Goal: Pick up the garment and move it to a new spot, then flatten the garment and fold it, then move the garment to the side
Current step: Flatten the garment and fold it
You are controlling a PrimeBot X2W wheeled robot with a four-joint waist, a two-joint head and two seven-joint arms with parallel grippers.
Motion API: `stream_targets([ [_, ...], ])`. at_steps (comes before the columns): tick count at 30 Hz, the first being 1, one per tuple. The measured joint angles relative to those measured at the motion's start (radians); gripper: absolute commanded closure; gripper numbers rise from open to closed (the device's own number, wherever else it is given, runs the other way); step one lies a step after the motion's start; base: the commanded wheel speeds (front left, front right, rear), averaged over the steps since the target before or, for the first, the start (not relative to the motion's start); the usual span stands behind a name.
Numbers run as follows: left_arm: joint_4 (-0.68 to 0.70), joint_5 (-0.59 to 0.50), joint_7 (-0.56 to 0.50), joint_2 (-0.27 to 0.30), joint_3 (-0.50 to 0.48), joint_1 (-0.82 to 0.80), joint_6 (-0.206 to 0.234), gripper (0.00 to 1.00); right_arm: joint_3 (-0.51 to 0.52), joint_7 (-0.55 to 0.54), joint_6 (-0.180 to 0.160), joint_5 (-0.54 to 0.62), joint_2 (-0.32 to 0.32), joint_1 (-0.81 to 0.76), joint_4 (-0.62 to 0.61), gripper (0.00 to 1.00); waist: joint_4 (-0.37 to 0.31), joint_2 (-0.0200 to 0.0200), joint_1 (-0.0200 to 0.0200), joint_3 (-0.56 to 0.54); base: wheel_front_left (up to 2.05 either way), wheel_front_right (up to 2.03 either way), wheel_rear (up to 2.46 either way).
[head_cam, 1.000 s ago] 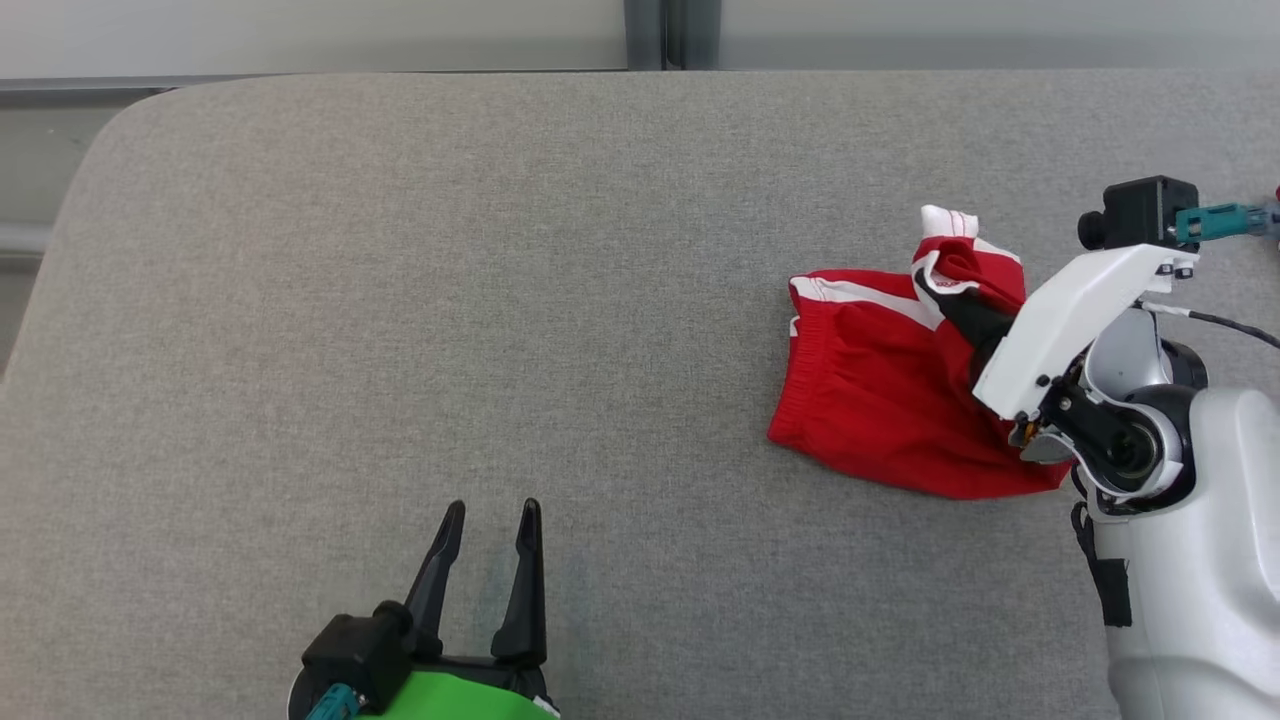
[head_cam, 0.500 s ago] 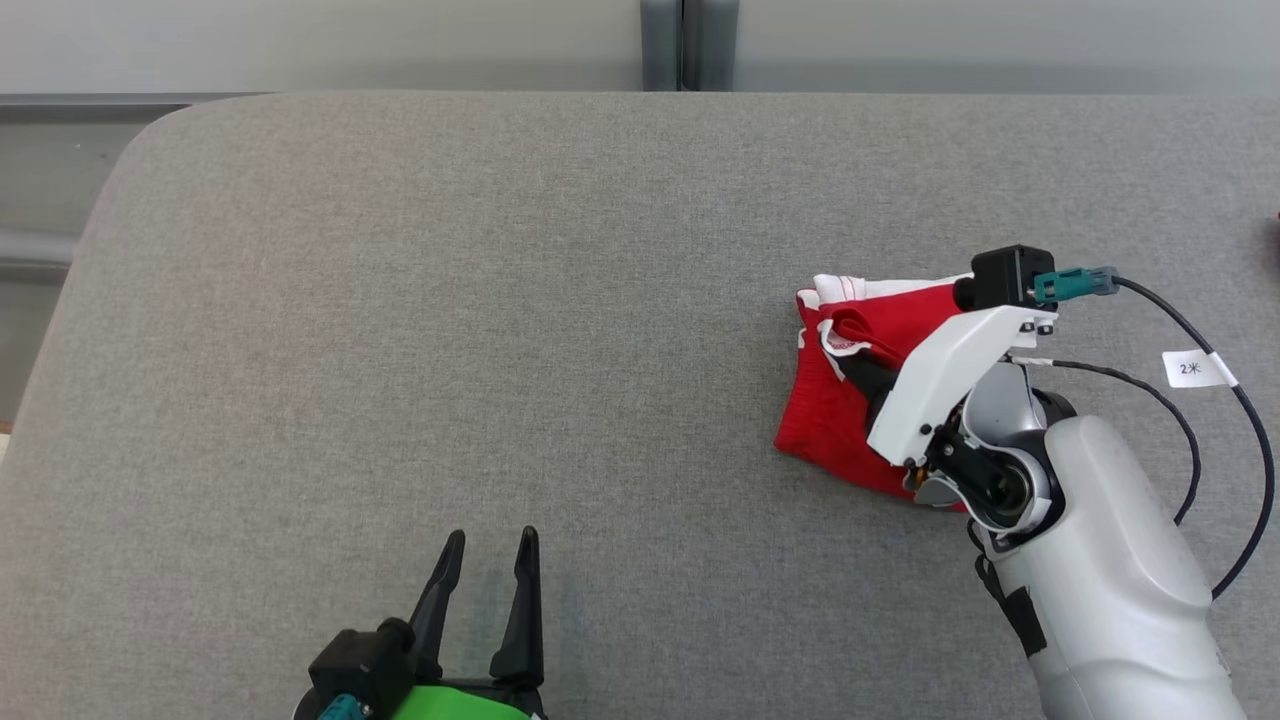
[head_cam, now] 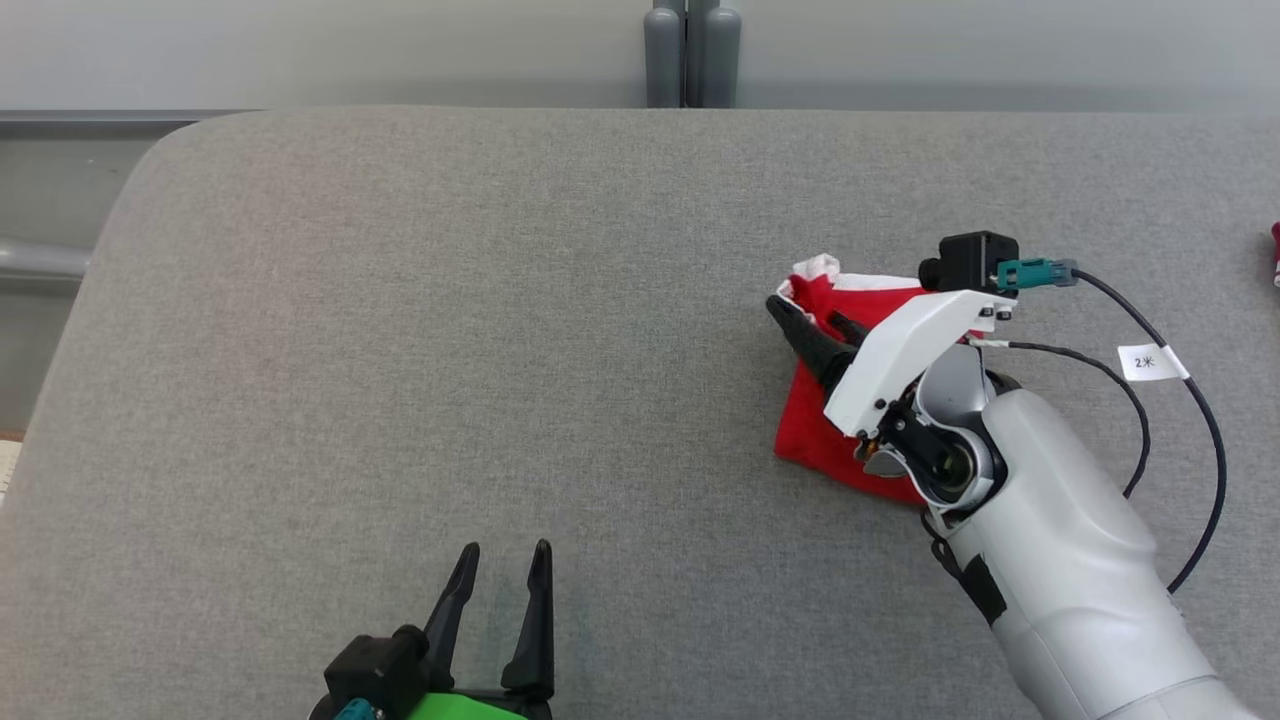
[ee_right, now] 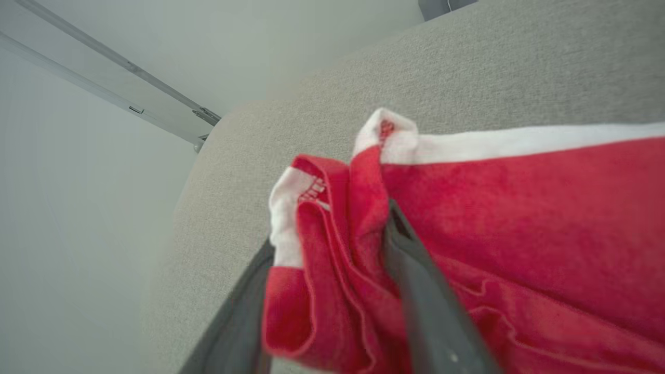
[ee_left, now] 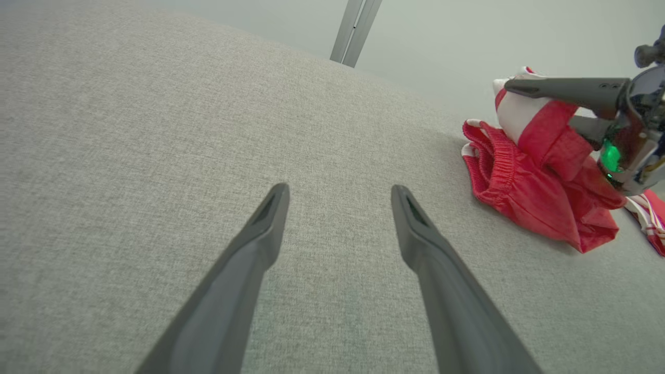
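Toward the right side of the grey fabric worktop (head_cam: 400, 350) lies the red garment (head_cam: 810, 440), bunched into a small heap with white trim at its far edge. It sits well inside the worktop's edges. Wide bare cloth stretches to its left as far as the rounded far-left corner, and more lies between it and the near edge.

The right wrist view shows a fold of red and white cloth draped between the two fingers of the right claw (head_cam: 803, 310); the head view shows this just past the white wrist cover. The left wrist view shows the gathered waistband facing left, and a second red-and-white striped cloth (ee_left: 649, 213) just beyond the heap.

The right claw's jaws stand apart, clamping nothing. Its pale forearm rises from the lower right corner, and its fingers point up-left over the garment's far left corner. A black cable (head_cam: 1200, 420) loops from the wrist. The left claw (head_cam: 507, 548) is spread wide with nothing between its fingers, well apart from the garment, over bare worktop by the near edge.
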State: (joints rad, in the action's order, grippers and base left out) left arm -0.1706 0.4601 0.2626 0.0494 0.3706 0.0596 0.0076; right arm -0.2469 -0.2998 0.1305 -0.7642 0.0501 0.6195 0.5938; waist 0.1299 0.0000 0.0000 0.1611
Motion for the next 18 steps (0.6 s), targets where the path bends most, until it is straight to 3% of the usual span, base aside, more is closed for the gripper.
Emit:
stream_targets([
  [3, -0.007, 0.0, 0.0, 0.0, -0.005, 0.006, 0.0, 0.0, -0.028, 0.044, 0.0, -0.048, 0.0, -0.015, -0.039, 0.0, 0.004, 0.0, 0.0, -0.016, 0.0, 0.0, 0.0],
  [7, -0.015, -0.01, 0.0, 0.0, -0.03, 0.041, -0.005, 0.0, -0.061, 0.13, 0.0, 0.065, 0.005, -0.123, -0.229, 0.0, 0.0, 0.0, 0.0, -0.045, 0.0, 0.0, 0.0],
  [9, -0.014, -0.017, 0.0, 0.0, -0.051, 0.056, -0.007, 0.0, -0.059, 0.185, 0.001, 0.167, 0.057, -0.206, -0.345, 0.0, -0.006, 0.0, -0.0001, -0.059, 0.0, 0.0, 0.0],
  [12, -0.007, -0.031, 0.0, 0.0, -0.092, 0.08, -0.009, 0.0, 0.024, 0.262, 0.0, 0.279, 0.155, -0.364, -0.471, 0.0, -0.026, 0.0, 0.0, -0.077, 0.0, 0.0, 0.0],
  [14, -0.001, -0.039, 0.0, 0.0, -0.113, 0.091, -0.014, 0.0, 0.08, 0.311, 0.0, 0.309, 0.174, -0.441, -0.511, 0.0, -0.042, 0.0, 0.0, -0.087, 0.0, 0.0, 0.0],
  [18, 0.002, -0.049, 0.0, 0.0, -0.142, 0.114, -0.027, 0.0, 0.184, 0.455, 0.0, 0.443, 0.273, -0.563, -0.521, 0.0, -0.07, 0.0, -0.0001, -0.115, 0.0, 0.0, 0.0],
])
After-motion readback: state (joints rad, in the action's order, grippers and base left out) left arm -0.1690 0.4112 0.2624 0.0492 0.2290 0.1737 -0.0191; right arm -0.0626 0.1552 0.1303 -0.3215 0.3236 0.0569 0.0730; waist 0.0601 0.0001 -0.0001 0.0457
